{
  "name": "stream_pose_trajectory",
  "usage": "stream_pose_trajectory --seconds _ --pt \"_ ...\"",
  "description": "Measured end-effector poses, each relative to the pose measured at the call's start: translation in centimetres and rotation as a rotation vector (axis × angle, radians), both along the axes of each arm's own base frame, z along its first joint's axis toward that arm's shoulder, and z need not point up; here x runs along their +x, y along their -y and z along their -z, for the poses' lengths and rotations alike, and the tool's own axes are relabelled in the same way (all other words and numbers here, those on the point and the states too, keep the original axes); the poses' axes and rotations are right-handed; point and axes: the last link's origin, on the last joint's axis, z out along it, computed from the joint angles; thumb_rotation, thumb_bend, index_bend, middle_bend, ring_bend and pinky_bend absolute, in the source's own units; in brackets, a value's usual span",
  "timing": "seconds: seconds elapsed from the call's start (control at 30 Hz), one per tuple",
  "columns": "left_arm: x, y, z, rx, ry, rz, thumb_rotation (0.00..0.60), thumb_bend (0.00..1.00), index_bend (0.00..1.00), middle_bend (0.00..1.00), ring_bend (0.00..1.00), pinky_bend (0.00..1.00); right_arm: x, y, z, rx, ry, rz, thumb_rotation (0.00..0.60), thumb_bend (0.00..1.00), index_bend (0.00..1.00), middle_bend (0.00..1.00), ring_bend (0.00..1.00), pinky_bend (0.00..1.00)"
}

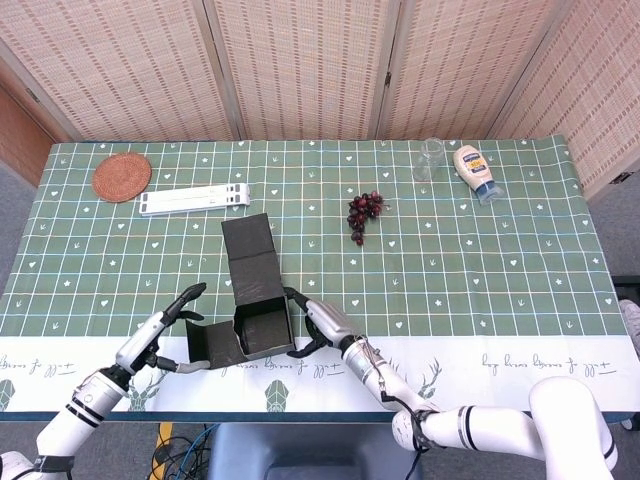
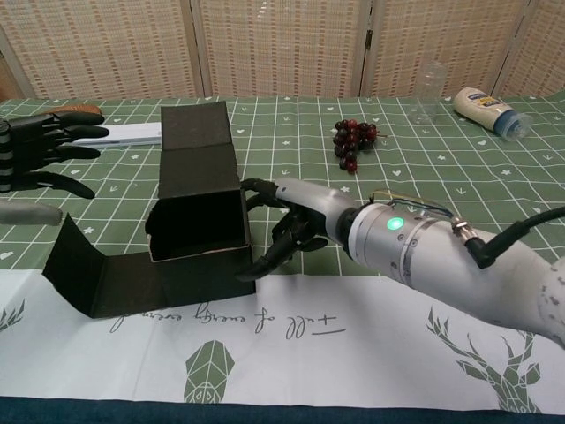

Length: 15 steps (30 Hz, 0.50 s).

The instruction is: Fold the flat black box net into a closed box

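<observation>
Right robot hand (image 2: 287, 231), fingers spread and holding nothing, touches the right wall of the box (image 2: 196, 238) on the desk (image 2: 371, 353). Left robot hand (image 1: 165, 322), also spread and empty, hovers just left of the box's loose side flap (image 2: 97, 278). Folding appears roughly half done: the walls stand up as an open cavity, which looks empty; the lid panels (image 1: 250, 252) behind lie unfolded, and the flap stays unclosed. Beyond the right robot hand lie grapes (image 1: 364, 213), a glass (image 1: 430, 159) and a bottle (image 1: 475, 172).
</observation>
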Motion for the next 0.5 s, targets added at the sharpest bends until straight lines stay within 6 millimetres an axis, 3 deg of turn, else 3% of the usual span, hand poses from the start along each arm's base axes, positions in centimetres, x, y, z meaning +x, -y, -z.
stream_pose_trajectory --seconds 0.3,0.5 --pt "-0.5 0.2 -0.3 0.007 0.013 -0.006 0.6 0.08 0.04 0.0 0.0 0.23 0.6 -0.2 1.6 -0.03 -0.015 0.012 0.6 0.0 0.0 0.19 0.75 1.0" --pt "-0.8 0.3 -0.6 0.024 0.018 -0.006 0.6 0.08 0.04 0.0 0.0 0.23 1.1 -0.1 2.6 -0.054 -0.007 0.032 0.6 0.11 0.04 0.29 0.78 1.0"
